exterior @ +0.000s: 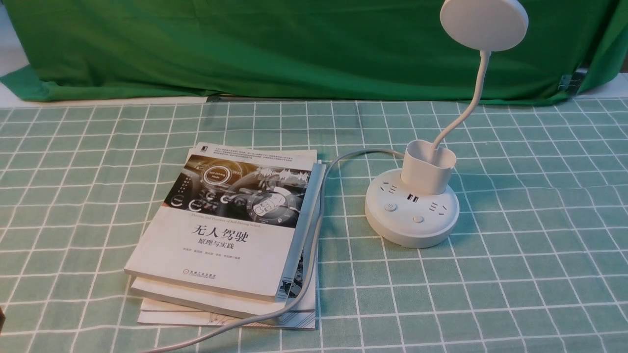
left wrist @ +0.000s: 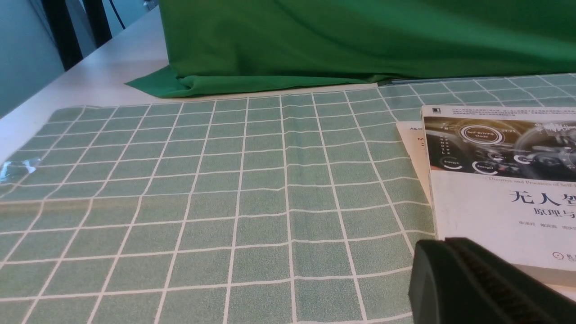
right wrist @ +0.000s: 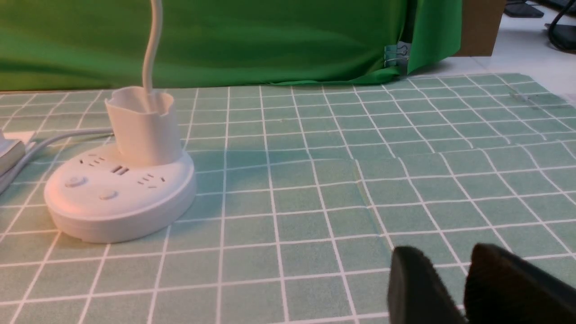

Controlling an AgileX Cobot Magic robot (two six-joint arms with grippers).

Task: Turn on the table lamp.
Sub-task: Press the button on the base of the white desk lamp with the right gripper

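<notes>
Table lamp (exterior: 412, 220) sits just right of the book stack (exterior: 230, 230), its cord (exterior: 314, 245) draped over the books' edge. The right gripper (right wrist: 450, 256) shows a narrow gap, nothing in it. The left gripper (left wrist: 443, 245) is by the books; it's closed.

Right gripper (right wrist: 468, 288) jaws are facing bare checked cloth (right wrist: 360, 180), and nothing is blocking straight ahead. Table lamp (right wrist: 119, 193) is sitting ahead, toward the left-arm side. Its buttons (right wrist: 74, 182) are lying uncovered on the near rim, with the cup standing behind them. Book stack (left wrist: 495, 216) is lying just ahead of the left gripper (left wrist: 443, 252) jaws, with the cable (exterior: 368, 151) running between the stack and the lamp. Green backdrop (exterior: 294, 49) is closing off the far end.
</notes>
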